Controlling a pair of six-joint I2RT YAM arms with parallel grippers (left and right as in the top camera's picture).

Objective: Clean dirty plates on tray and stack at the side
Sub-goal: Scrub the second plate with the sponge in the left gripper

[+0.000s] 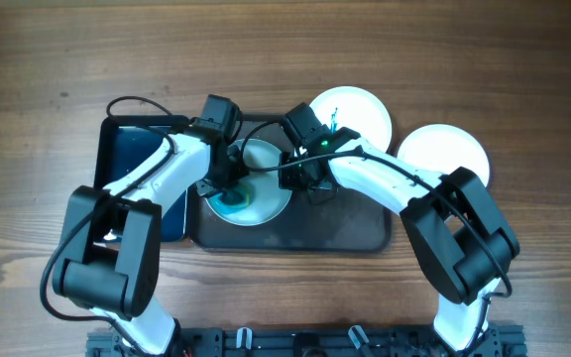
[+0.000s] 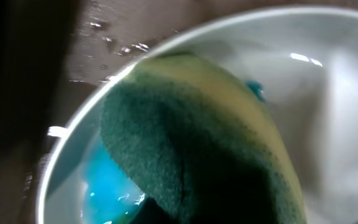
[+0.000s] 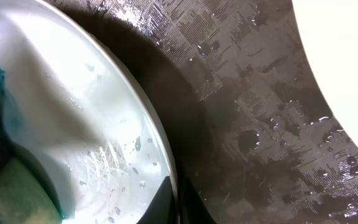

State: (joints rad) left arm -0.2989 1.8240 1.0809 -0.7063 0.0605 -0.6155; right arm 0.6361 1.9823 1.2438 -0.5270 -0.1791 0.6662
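A white plate with a blue smear lies on the left part of the dark brown-grey tray. My left gripper is shut on a green and yellow sponge and presses it on this plate. My right gripper is shut on the plate's right rim, one finger on each side. A second plate with a small blue streak lies at the tray's back edge. A third, plain white plate lies on the table to the right.
A smaller glossy black tray lies left of the big tray, partly under my left arm. The big tray's surface is wet with droplets. The second plate's edge shows at the right wrist view's upper right. The table is brown wood.
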